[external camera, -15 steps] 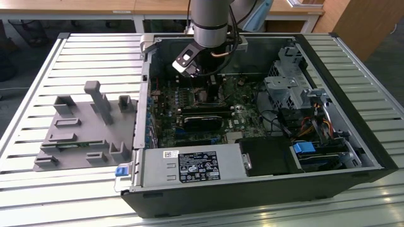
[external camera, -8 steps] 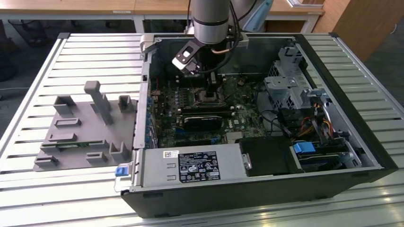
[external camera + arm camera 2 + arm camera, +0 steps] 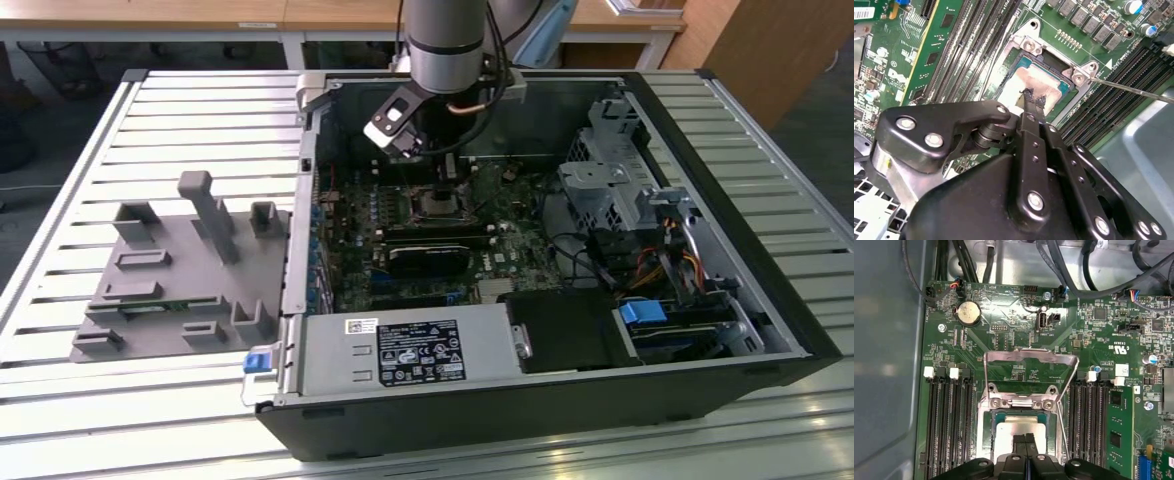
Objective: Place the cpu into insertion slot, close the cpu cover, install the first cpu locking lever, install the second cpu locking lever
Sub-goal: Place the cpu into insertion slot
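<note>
The cpu (image 3: 1034, 80) lies inside the insertion slot (image 3: 1019, 40), silvery-beige top upward, with a teal edge visible between it and the slot's metal rim; full seating cannot be confirmed from these views. The gripper (image 3: 1032, 97) stands directly over the slot; its fingers (image 3: 1029, 112) are pressed together with nothing between them, and their ends meet the middle of the cpu top, either touching it or just above it. The placing step is judged essentially done.

The cpu cover (image 3: 1030, 355) is swung open, hinged at the slot's edge and leaning away from the slot, so that the motherboard (image 3: 1019, 330) shows through its cut-out centre; closing is not yet done. A thin locking lever (image 3: 1134, 90) runs outward from one corner of the slot, free of any catch; neither lever is judged installed. Three of the four steps are left.

Markings: white silkscreen characters are printed on the motherboard all round the slot; a small white sticker (image 3: 1121, 370) sits beyond the memory sockets (image 3: 1086, 425) that flank the slot; in the exterior view a large printed label (image 3: 414, 352) covers the power supply (image 3: 334, 360), well apart from the slot, with the long black card (image 3: 427, 250) between them; the print is not transcribed here.
</note>
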{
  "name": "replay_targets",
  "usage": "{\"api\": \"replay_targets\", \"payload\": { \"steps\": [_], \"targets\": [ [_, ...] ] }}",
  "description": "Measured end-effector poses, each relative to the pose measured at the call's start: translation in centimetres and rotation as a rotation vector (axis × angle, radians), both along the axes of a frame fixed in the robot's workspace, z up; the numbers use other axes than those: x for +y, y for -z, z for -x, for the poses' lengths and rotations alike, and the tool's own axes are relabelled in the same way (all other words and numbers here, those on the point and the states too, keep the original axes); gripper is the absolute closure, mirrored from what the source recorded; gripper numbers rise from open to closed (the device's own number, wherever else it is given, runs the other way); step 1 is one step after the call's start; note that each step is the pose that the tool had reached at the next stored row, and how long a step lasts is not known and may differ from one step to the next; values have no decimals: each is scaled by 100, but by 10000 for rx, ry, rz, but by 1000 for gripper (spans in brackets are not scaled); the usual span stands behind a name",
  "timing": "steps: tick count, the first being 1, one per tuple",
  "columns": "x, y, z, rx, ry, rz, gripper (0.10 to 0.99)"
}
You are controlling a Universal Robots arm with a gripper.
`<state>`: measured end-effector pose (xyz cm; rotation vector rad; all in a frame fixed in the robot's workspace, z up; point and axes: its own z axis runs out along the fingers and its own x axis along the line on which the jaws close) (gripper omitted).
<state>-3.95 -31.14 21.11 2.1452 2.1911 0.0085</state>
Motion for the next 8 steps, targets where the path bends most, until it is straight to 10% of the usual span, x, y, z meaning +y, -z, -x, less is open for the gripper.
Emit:
{"api": "replay_targets", "payload": {
  "steps": [8],
  "targets": [
    [0, -15, 0, -1, 0, -17, 969]
  ]
}}
